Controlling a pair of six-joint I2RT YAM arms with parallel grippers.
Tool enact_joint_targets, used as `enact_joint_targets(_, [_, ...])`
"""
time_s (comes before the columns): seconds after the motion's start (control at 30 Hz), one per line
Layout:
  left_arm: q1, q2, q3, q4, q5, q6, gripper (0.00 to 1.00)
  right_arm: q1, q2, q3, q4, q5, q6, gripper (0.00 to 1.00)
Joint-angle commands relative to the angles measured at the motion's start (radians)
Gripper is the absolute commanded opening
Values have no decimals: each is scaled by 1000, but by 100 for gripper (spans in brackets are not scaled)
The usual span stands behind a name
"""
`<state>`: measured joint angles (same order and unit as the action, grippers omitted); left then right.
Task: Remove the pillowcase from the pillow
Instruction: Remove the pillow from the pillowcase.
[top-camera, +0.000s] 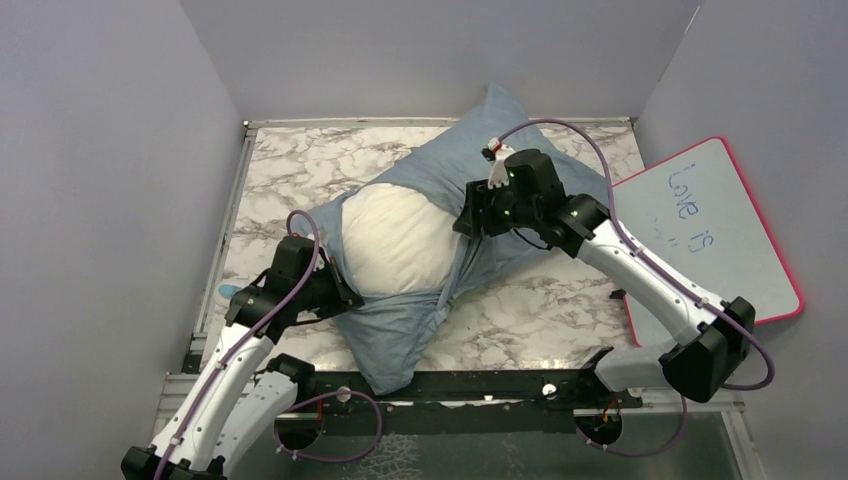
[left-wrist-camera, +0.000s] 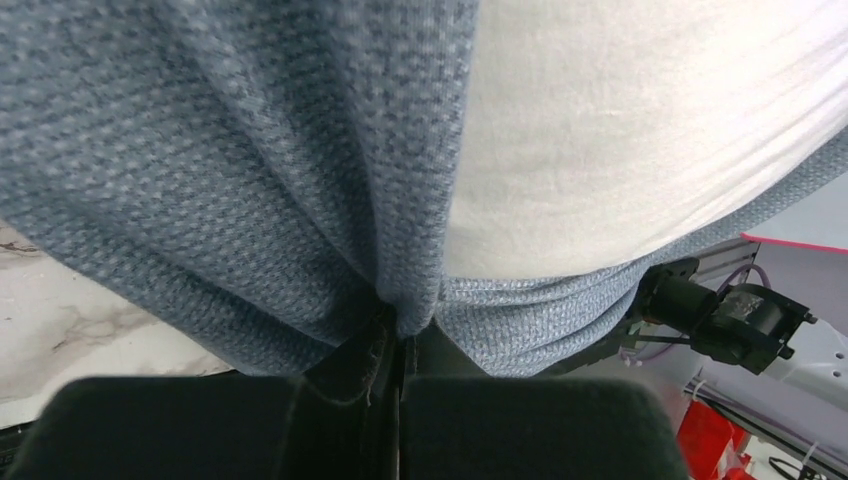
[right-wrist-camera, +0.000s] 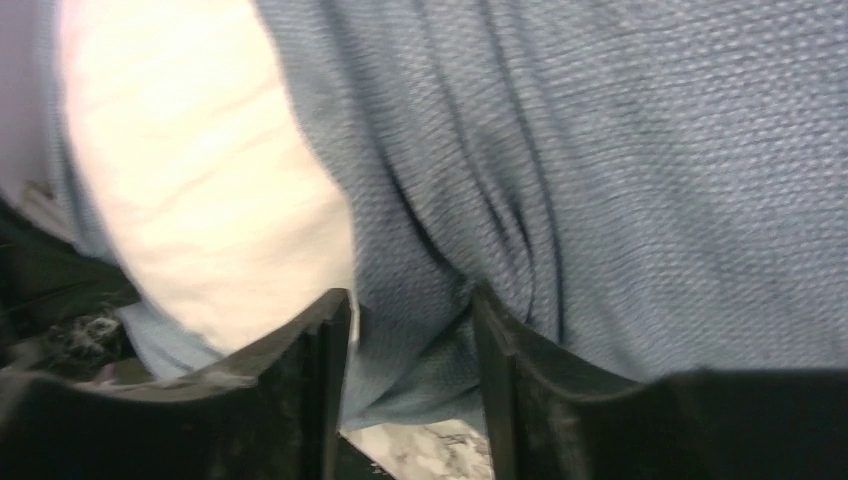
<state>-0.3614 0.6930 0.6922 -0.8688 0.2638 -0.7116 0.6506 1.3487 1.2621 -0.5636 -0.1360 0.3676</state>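
The grey-blue pillowcase (top-camera: 480, 135) lies diagonally on the marble table, pulled open in the middle. The white pillow (top-camera: 395, 240) bulges out of that opening. My left gripper (top-camera: 340, 290) is at the pillow's left edge, shut on a fold of the pillowcase (left-wrist-camera: 250, 150) beside the pillow (left-wrist-camera: 620, 130); its jaws (left-wrist-camera: 405, 325) meet with cloth pinched between them. My right gripper (top-camera: 468, 222) is at the right edge of the opening. Its jaws (right-wrist-camera: 410, 310) stand apart with a loose fold of the pillowcase (right-wrist-camera: 650, 180) between them, and the pillow (right-wrist-camera: 210, 200) is to their left.
A pink-rimmed whiteboard (top-camera: 715, 225) leans at the table's right side. Grey walls close in the back and both sides. The marble table (top-camera: 300, 170) shows around the pillow. A black rail (top-camera: 480, 385) runs along the near edge.
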Motion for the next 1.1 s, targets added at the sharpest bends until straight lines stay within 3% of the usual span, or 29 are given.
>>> enact_joint_targets(0.0, [1,-7,3,-19,-27,17,0,100,-46,69,15,-47,-65,61])
enact_joint_targets(0.27, [1,-23,-25,-5,-17,10,0,414,91,165,14,209,-126,75])
enact_joint_targets(0.37, [1,-28,-28,-5,-13,8,0,495,183,207,1,326,-137,85])
enact_joint_targets(0.57, [1,-43,-39,-5,-16,6,0,512,353,147,148,509,-114,99])
enact_joint_targets(0.63, [1,-49,-37,-5,-18,6,0,513,437,201,92,529,-102,99])
enact_joint_targets(0.7, [1,-54,-37,-5,-22,3,0,512,499,236,59,666,-56,97])
enact_joint_targets(0.73, [0,-56,-39,-5,-27,-1,0,503,519,254,51,716,-52,91])
enact_joint_targets(0.8, [1,-58,-41,-4,-31,-2,0,471,547,304,-1,751,-24,66])
enact_joint_targets(0.87, [1,-60,-43,-6,-31,2,0,418,519,308,13,718,-13,37])
enact_joint_targets(0.93, [1,-57,-41,-13,-45,5,0,354,471,308,39,660,-9,16])
enact_joint_targets(1.0, [1,-53,-37,-24,-66,6,0,310,422,316,61,632,-21,2])
enact_joint_targets(1.07, [1,-45,-30,-38,-98,5,0,283,371,327,74,614,-30,1])
